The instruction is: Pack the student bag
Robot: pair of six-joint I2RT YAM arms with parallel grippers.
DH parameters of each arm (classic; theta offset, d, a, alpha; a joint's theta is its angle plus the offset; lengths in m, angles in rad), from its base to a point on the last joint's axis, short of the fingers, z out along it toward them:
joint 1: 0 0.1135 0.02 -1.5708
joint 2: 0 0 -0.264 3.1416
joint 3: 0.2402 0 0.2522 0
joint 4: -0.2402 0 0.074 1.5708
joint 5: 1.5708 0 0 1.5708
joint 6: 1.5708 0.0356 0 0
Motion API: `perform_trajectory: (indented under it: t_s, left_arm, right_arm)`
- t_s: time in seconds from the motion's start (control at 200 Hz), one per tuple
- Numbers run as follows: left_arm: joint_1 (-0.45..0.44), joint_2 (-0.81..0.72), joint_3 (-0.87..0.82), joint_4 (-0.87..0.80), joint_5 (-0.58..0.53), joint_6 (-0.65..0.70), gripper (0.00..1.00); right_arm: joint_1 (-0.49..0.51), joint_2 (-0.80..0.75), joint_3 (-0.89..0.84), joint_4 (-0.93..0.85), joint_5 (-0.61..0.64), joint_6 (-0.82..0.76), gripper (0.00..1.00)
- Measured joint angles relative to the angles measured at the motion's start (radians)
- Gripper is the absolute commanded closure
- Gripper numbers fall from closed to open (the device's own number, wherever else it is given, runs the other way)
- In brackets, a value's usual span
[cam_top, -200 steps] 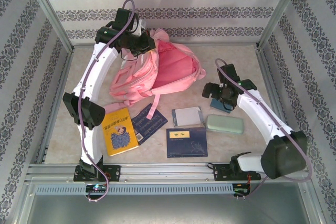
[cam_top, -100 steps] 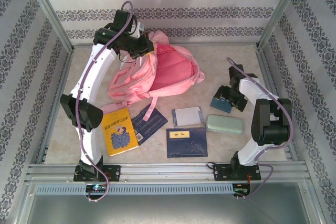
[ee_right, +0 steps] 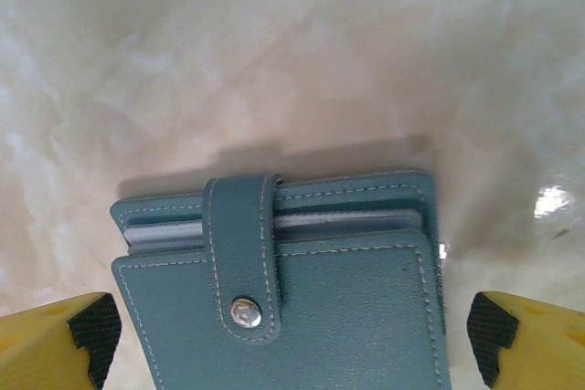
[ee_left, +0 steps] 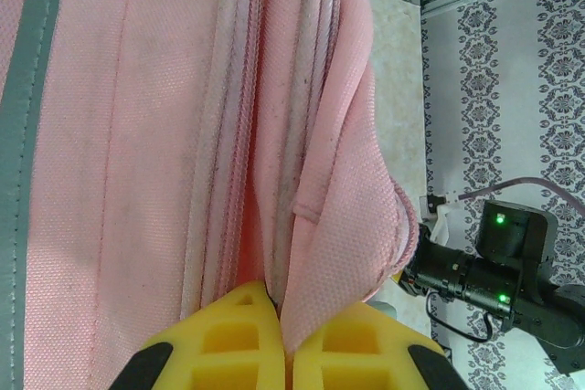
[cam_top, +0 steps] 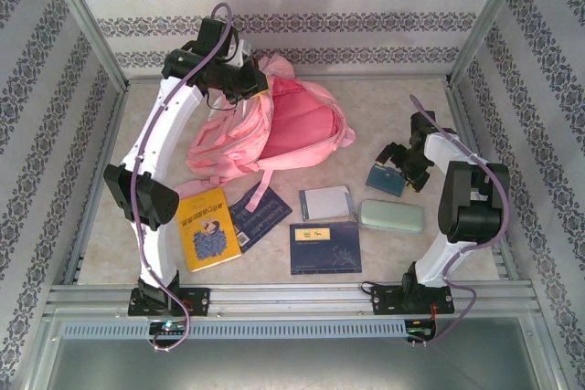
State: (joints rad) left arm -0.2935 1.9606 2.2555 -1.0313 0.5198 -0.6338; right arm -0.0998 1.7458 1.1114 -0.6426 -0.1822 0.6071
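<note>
step: picking up first item | left end effector (ee_left: 285, 340) pinches student bag (ee_left: 137, 134) rim, mouth open | right end effector (ee_right: 292, 335) spread astride teal snap wallet (ee_right: 347, 289) | next, likely: lower, clamp wallet, carry into bag

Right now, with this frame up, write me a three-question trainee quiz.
1. True or false: the left claw is shut on the student bag fabric.
2. The right claw is: A open, straddling the teal wallet; B shut on it; C lifting it.
3. What colour is the leftmost book?
Key: 1 true; 2 A; 3 yellow.
</note>
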Motion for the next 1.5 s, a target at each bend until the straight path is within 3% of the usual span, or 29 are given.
perform_trajectory:
  t_s: [0.15, 0.43, 0.615, 0.959, 1.209, 1.499]
  left_arm:
    - [0.0, 0.0, 0.0, 0.0, 0.0, -0.001, 1.0]
    - [0.0, 0.0, 0.0, 0.0, 0.0, -0.003, 1.0]
    - [0.0, 0.0, -0.001, 0.0, 0.0, -0.003, 1.0]
    - [0.0, -0.007, -0.019, 0.003, 0.011, -0.003, 1.0]
    - [0.0, -0.019, -0.034, 0.003, 0.011, -0.003, 1.0]
    - [0.0, -0.021, -0.038, 0.003, 0.015, -0.003, 1.0]
  right_arm:
    - [0.045, 0.037, 0.008, -0.013, 0.01, -0.002, 0.02]
    - [0.186, 0.039, 0.079, -0.123, 0.192, -0.045, 0.02]
    - [0.248, 0.026, 0.095, -0.15, 0.243, -0.11, 0.02]
    - [0.075, 0.028, 0.101, -0.051, 0.083, -0.084, 0.02]
    - [0.028, 0.087, 0.103, 0.027, -0.051, -0.071, 0.02]
    - [0.013, 0.101, 0.07, 0.054, -0.074, -0.037, 0.02]
